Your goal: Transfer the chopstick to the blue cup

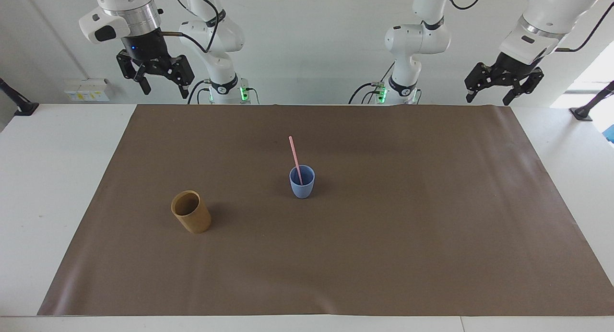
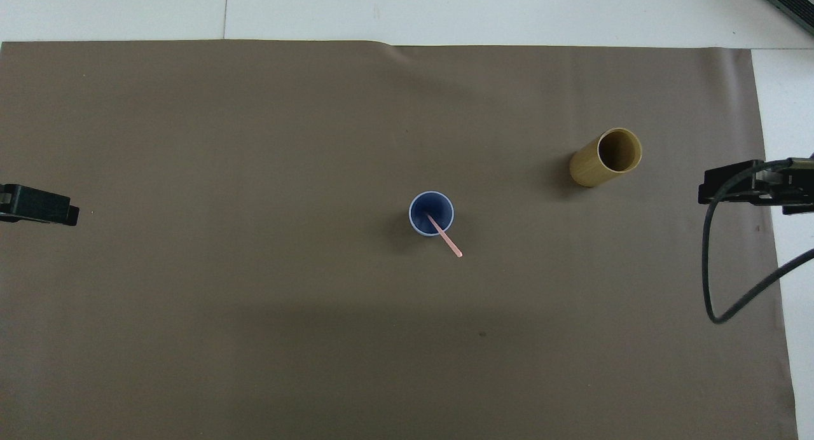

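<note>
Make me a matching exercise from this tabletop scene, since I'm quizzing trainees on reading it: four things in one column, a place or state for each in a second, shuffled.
Things
1. chopstick
2. blue cup
3. tan cup
4. right gripper

Places or states
A. open, raised over the brown mat's right edge
B. upright at the middle of the brown mat
C. empty, toward the right arm's end
D. leaning inside a cup

Pairs: 1-D, 2-B, 3-C, 4-A
</note>
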{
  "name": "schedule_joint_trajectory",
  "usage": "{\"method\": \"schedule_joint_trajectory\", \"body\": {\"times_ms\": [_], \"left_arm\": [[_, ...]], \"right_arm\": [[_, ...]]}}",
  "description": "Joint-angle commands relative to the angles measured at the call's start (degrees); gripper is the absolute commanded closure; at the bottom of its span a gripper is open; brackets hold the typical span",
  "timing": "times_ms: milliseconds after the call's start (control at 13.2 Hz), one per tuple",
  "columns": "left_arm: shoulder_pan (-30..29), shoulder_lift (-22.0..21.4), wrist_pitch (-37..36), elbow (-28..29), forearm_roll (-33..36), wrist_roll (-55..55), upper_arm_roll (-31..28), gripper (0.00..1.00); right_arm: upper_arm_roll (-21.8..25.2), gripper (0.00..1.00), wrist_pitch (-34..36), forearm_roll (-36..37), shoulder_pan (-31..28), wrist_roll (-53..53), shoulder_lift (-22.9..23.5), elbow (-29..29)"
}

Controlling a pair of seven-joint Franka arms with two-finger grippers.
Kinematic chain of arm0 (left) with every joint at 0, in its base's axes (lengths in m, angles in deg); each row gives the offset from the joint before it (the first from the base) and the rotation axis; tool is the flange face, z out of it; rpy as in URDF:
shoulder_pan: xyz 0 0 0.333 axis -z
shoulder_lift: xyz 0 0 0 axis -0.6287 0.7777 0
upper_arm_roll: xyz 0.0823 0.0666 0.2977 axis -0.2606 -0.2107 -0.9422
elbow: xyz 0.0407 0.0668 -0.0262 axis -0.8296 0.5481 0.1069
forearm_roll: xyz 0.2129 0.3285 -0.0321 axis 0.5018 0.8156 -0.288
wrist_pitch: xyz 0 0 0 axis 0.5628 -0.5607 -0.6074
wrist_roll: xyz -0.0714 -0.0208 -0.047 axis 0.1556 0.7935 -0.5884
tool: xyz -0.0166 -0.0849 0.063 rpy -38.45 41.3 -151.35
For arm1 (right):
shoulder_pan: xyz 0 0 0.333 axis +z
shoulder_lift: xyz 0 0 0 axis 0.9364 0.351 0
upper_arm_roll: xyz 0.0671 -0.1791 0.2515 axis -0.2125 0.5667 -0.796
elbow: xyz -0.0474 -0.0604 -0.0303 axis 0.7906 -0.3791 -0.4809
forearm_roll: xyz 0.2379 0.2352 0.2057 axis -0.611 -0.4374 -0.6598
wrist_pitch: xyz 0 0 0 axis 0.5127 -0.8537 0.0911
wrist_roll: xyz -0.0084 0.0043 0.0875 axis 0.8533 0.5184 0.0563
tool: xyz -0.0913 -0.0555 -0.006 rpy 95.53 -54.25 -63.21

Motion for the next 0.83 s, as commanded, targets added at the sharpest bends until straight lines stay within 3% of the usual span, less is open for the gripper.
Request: {"method": "schedule_joint_trajectory", "body": {"times_ms": [0, 757], "left_arm": [[-0.44, -0.97, -0.57, 0.44, 0.69, -0.48, 0.20, 0.00], [-0.44, -0.97, -0.57, 0.44, 0.69, -0.48, 0.20, 0.00]], "right_arm": [[3.68, 0.00, 1.09, -0.63, 3.56, 1.23, -0.19, 0.20], [4.12, 0.00, 1.18, -2.47, 4.18, 0.70, -1.07, 1.61]]}}
